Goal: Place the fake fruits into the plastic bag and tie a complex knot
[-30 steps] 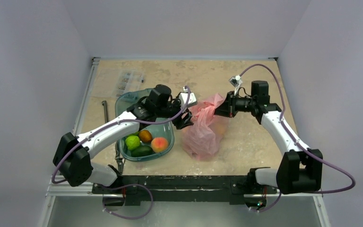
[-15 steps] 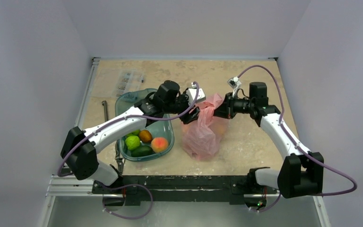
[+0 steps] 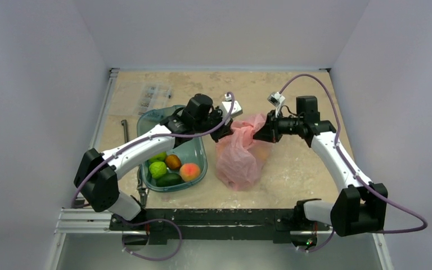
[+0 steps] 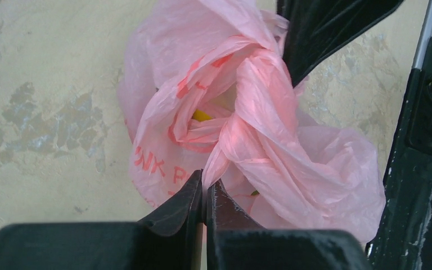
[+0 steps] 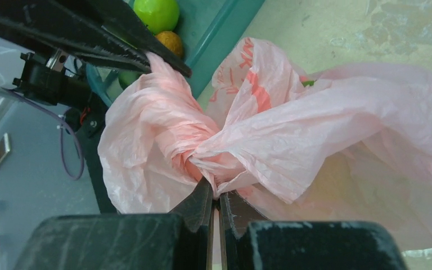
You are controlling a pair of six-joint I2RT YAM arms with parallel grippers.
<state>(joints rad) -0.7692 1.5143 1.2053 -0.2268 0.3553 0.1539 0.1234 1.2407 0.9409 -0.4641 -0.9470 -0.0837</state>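
Plastic bag [image 3: 241,163] sits just right of the tub [image 3: 198,169], its handles [image 4: 253,107] twisted crosswise between your claws; left gripper [image 3: 228,128] and right gripper [image 3: 261,132] each pinch one, equally near.

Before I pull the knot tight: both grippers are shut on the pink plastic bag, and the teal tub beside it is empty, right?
Not empty. The top external view shows several fruits lying in the teal tub. The rest holds: left gripper and right gripper are both shut on the plastic bag.
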